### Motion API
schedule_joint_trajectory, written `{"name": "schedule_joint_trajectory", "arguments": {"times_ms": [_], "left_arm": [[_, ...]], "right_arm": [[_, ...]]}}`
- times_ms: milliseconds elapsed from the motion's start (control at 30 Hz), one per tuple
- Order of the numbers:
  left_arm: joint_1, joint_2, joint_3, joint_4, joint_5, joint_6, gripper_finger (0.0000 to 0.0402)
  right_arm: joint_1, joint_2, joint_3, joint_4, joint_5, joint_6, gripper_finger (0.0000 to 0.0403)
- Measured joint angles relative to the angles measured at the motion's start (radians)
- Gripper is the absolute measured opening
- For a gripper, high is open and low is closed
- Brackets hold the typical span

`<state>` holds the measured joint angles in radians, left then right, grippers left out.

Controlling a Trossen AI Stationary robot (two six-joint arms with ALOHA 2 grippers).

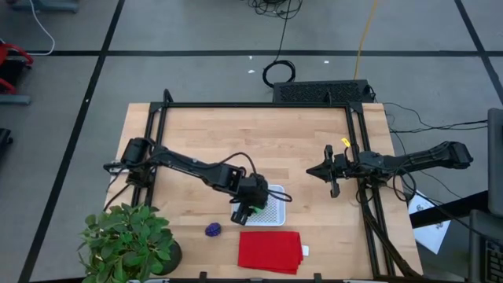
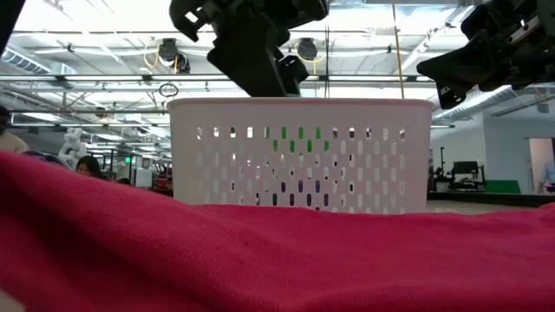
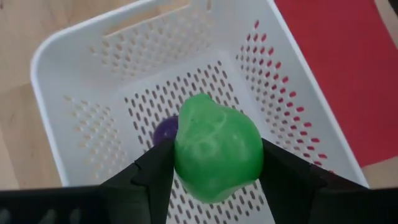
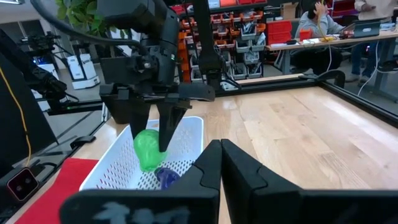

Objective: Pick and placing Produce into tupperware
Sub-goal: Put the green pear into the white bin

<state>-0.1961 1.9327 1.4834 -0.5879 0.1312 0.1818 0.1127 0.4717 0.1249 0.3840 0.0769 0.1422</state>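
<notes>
1. Landmark: the white tupperware (image 1: 271, 206), a perforated basket-like container sitting on the desk (image 1: 236, 141), just beyond the folded red cloth (image 1: 269, 251). Count: one.
2. Left hand (image 3: 214, 180): poised directly above the tupperware's open top, its fingers closed against both sides of the green produce piece (image 3: 216, 147). The piece hangs over the tupperware's floor, not yet resting on it.
3. Key relation: the tupperware floor lies straight below the held green piece, inside the walls on every side as the left wrist view shows it. In my judgement the next move needs only a short lowering or a plain release; no sideways shift looks necessary.
4. Purple produce, first piece (image 3: 165, 129): already in the tupperware, on its floor, partly hidden behind the green piece.
5. Purple produce, second piece (image 1: 213, 229): on the bare desk, off the tupperware's side toward the potted plant (image 1: 130, 240), near the red cloth's corner. The left hand is clearly the nearer one to it.
6. Produce count: one green, two purple; three in all.
7. Right hand (image 1: 333, 174): waiting above the desk, well apart from the tupperware on the side away from the plant; fingers pressed together, holding nothing.
</notes>
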Motion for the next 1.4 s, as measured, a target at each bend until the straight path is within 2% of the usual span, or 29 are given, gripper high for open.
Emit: {"name": "schedule_joint_trajectory", "arguments": {"times_ms": [300,433,1400], "left_arm": [[0.006,0.000,0.000,-0.076,0.001,-0.021,0.0193],[0.002,0.000,0.000,-0.106,0.034,-0.035,0.0198],[-0.023,0.030,-0.001,-0.125,0.000,-0.045,0.0200]], "right_arm": [[0.000,0.000,0.000,0.000,0.000,0.000,0.0000],[0.000,0.000,0.000,-0.001,0.000,0.000,0.0000],[0.000,0.000,0.000,-0.008,0.000,0.002,0.0000]]}}
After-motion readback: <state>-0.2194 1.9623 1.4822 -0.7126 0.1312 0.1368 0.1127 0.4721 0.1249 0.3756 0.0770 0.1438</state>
